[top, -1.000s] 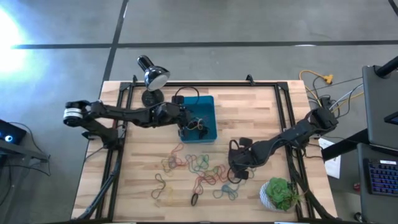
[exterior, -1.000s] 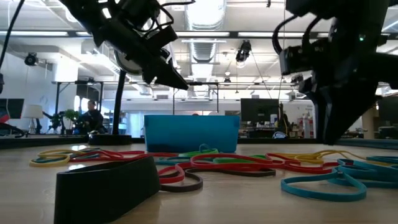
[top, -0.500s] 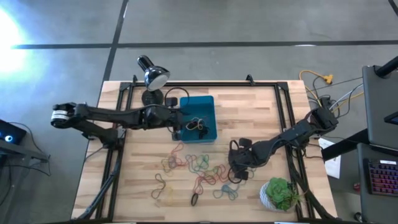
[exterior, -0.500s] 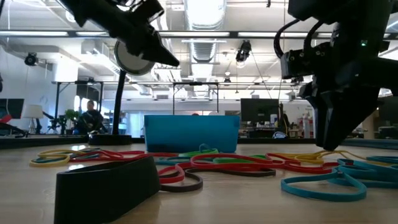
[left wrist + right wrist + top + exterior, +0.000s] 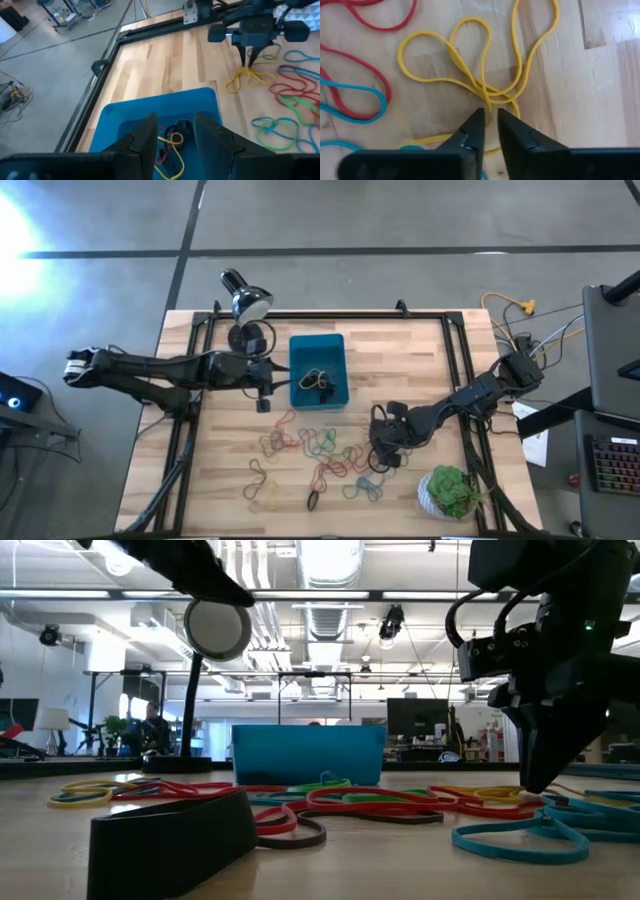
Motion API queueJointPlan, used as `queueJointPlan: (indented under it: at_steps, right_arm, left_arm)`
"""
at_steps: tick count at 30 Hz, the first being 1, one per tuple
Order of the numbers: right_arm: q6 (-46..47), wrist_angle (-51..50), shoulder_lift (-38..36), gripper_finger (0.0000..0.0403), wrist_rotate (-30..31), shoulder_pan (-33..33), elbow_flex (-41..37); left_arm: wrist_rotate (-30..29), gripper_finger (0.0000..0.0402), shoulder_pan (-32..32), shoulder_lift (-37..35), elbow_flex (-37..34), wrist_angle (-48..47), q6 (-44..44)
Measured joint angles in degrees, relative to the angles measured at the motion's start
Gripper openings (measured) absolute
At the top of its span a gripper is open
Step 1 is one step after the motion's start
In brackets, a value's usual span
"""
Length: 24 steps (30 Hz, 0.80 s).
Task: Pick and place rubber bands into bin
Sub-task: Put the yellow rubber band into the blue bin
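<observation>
Two dark, slim-linked arms

The left arm (image 5: 160, 368) is matte black with a white-and-silver ring at its elbow; the right arm (image 5: 470, 395) is all black, its tapered wedge fingers (image 5: 470, 132) dark and plain.

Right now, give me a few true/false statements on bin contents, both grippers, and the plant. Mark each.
1. The bin holds some rubber bands. True.
2. The right gripper is over yellow rubber bands, jaws narrowly parted. True.
3. The left gripper is inside the bin. False: it is beside the bin, on the lamp side.
4. The plant stands in the bin. False: it stands near the table corner by the right arm.
5. No rubber bands lie on the table. False: many do.
</observation>
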Motion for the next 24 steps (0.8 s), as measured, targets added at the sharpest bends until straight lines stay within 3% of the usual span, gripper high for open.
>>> queueJointPlan:
  at_steps: [4,13,24]
  right_arm:
    - [-1.8,0.0,0.0,0.0011,0.0,0.0,0.9]
    - [-4.8,-2.3,-0.6,0.0008,0.8,0.0,4.9]
    - [-10.5,-11.4,-6.2,0.0008,10.3,0.0,14.7]
  left_arm:
    - [0.0,0.0112,-0.6,-1.9,0.0,-1.7,-1.2]
    - [0.2,0.0112,-1.2,-2.2,0.0,-10.3,-6.2]
    - [5.8,0.0112,-2.9,-0.2,0.0,-18.3,-12.0]
